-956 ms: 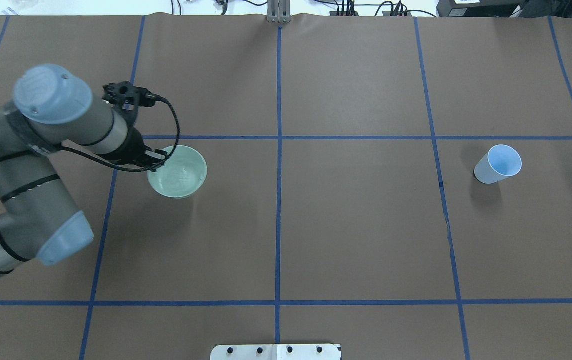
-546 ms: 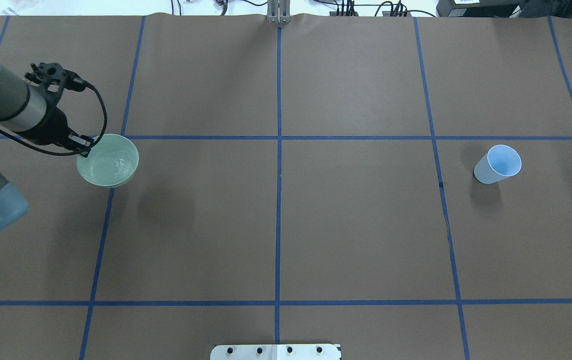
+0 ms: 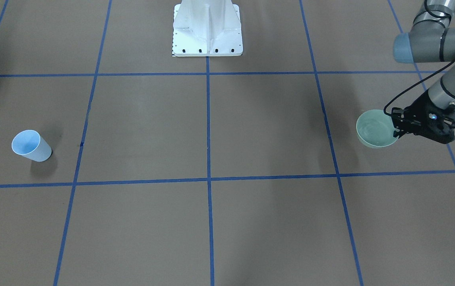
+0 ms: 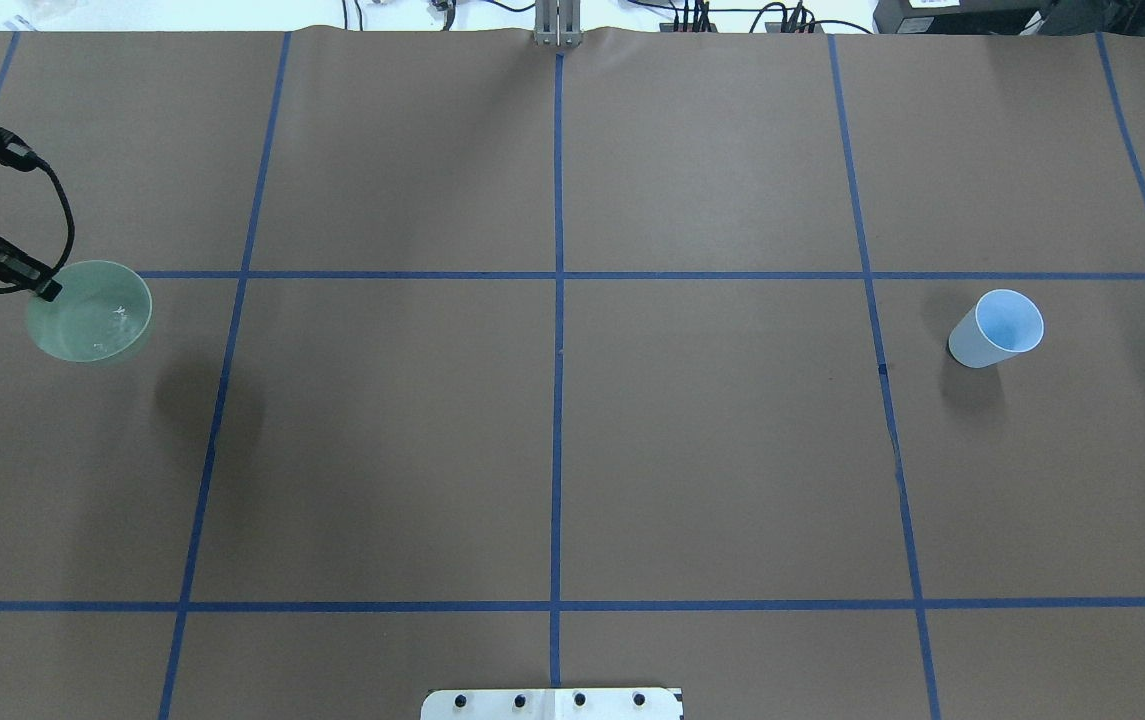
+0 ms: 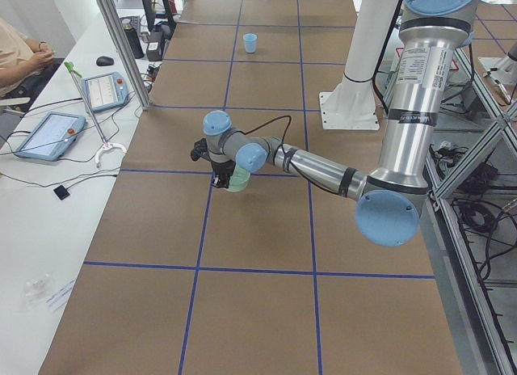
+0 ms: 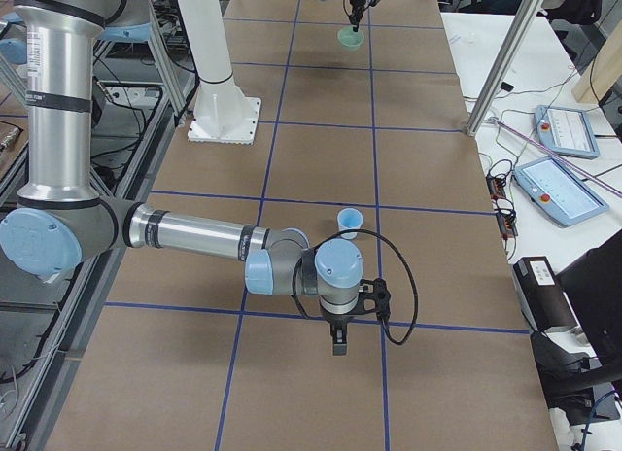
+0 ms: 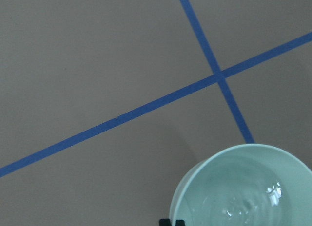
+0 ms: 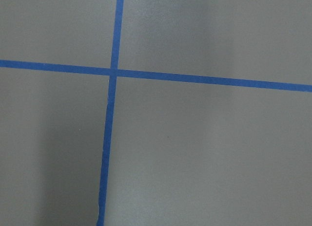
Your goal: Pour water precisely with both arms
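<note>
My left gripper (image 4: 42, 288) is shut on the rim of a pale green bowl (image 4: 92, 315) and holds it above the table at its far left; its shadow falls to one side. Clear water (image 7: 243, 204) glints and ripples in the bowl (image 7: 239, 187). The bowl (image 3: 374, 129) and left gripper (image 3: 396, 133) also show in the front view. A light blue cup (image 4: 997, 328) stands upright on the table's right side. My right gripper (image 6: 337, 346) shows only in the exterior right view, pointing down in front of the cup (image 6: 349, 221); I cannot tell if it is open.
Brown table cover with a grid of blue tape lines (image 4: 557, 300). The white pedestal base (image 3: 207, 28) stands at the robot's edge. A side table with tablets (image 5: 48, 132) and a metal pole (image 5: 121, 52) lies beyond the far edge.
My left arm has swung to the left, carrying the bowl from left of centre to the table's far left edge. The cup has not moved.
</note>
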